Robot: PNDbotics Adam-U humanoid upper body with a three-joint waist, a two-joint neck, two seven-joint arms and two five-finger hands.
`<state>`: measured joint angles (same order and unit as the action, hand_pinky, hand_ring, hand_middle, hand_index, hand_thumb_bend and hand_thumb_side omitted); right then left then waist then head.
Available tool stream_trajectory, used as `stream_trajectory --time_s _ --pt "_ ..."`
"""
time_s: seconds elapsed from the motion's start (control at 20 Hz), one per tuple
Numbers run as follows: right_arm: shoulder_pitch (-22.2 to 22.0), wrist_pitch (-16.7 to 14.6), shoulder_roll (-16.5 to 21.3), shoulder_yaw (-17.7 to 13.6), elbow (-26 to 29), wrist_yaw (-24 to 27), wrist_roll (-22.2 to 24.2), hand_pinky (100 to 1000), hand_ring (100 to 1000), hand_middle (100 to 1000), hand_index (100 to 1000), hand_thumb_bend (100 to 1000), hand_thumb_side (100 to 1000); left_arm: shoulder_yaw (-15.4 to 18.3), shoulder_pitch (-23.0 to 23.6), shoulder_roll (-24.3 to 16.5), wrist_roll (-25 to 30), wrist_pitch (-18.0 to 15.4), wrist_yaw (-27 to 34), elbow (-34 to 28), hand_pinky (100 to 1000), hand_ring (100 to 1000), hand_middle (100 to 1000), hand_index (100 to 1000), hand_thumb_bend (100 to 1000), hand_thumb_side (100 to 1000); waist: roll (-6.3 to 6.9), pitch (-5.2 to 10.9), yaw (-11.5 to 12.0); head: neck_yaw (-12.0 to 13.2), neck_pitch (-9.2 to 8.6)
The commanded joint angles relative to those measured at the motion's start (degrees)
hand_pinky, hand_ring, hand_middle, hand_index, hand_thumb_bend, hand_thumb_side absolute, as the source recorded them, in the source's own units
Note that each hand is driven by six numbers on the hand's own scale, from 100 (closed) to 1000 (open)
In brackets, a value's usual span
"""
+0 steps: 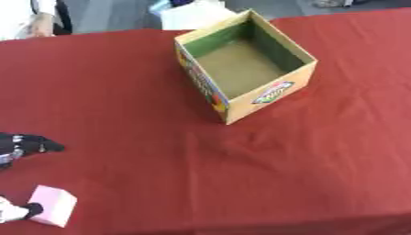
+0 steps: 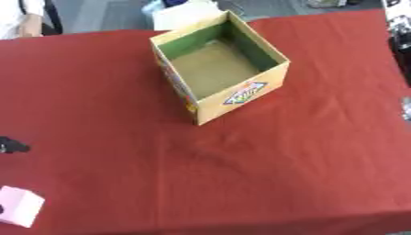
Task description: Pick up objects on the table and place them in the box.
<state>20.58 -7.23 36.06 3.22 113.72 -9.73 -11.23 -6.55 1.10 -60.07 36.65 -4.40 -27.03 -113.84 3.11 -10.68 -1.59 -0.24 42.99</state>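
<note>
Your pink block (image 1: 53, 205) sits at the lower left corner of the red tablecloth (image 1: 241, 174), well apart from the box (image 1: 245, 64). Your left hand (image 1: 24, 146) shows only at the left edge: dark fingers reach in above the block, and a lower fingertip (image 1: 32, 210) hovers over the block's left part. The upper fingers stand clear of the block (the gap between them and the lower tip is wide), so the hand is spread rather than closed round it. The cardboard box stands upright and open near the table's far side, turned at an angle; its green inner walls and brown floor show, with nothing inside.
</note>
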Motion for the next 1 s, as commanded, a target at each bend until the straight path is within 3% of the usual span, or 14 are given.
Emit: stream_trajectory --time_s 0.05,0.4,0.8,1.0 --pt "0.20 0.05 1.46 -0.60 0.87 0.13 -0.08 850 768 726 790 100 1000 0.94 0.60 -2.56 1.25 -1.29 -0.30 -0.76 877 893 900 999 507 401 -0.06 0.89 0.14 -0.26 0.31" --pt "0.19 0.04 1.34 -0.58 0.87 0.17 -0.10 850 768 726 790 100 1000 -0.20 2.20 -2.78 4.32 -1.39 -2.98 -0.76 882 896 908 1000 512 389 -0.08 0.87 0.07 -0.13 0.46" --pt "0.47 0.05 1.02 -0.33 0.87 0.37 0.24 851 768 726 790 100 1000 -2.09 1.00 -1.69 4.60 -0.16 -4.09 -0.76 876 894 904 995 496 370 -0.21 0.65 -0.43 0.42 0.52" --pt "0.58 0.08 0.84 -0.31 0.87 0.45 0.34 851 769 726 790 100 1000 -3.44 0.41 -1.17 5.99 0.14 -3.73 -0.76 864 886 884 970 431 336 -0.30 0.56 -0.72 0.47 0.45"
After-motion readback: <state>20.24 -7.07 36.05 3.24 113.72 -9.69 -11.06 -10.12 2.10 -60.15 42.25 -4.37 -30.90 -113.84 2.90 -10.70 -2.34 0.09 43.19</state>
